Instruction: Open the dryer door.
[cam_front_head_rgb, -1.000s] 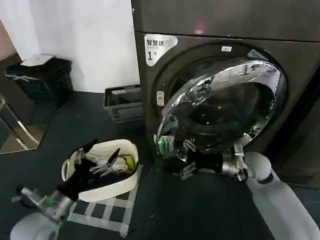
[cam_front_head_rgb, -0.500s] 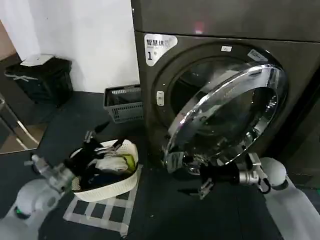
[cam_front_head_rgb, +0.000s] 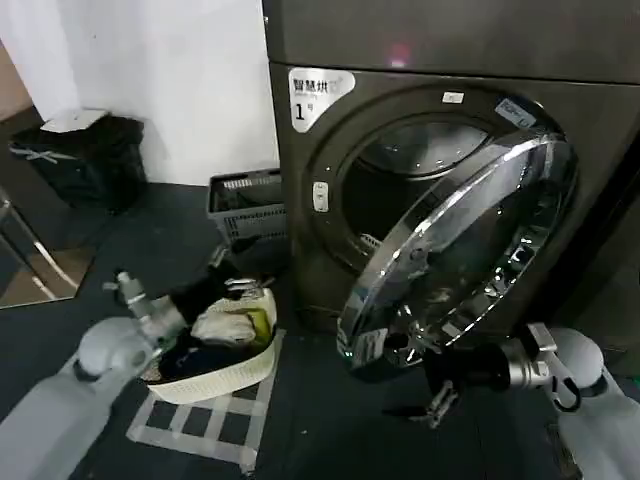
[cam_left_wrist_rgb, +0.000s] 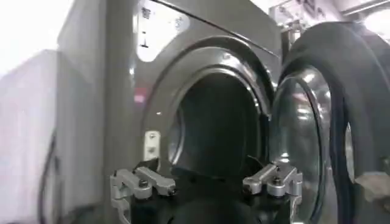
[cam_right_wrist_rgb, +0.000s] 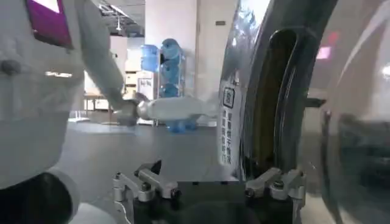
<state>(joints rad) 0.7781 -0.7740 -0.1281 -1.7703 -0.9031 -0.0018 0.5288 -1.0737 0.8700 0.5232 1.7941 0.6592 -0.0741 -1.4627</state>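
Head view shows the dryer (cam_front_head_rgb: 300, 210) as a big dark box on the right side of the frame, with a white label at its top left corner. Its dryer door (cam_front_head_rgb: 462, 262) is round, with a shiny rim and dark glass. It hangs partly open and tilts out toward me, so the dark round hole behind it shows.

My right gripper (cam_front_head_rgb: 405, 362) sits at the lower right, just under the bottom edge of the door. Its fingers (cam_right_wrist_rgb: 152, 184) are spread wide and hold nothing.

My left gripper (cam_front_head_rgb: 232, 278) is at the lower left, over a white basket (cam_front_head_rgb: 225, 372) of clothes. Its fingers (cam_left_wrist_rgb: 143, 181) are spread wide too.
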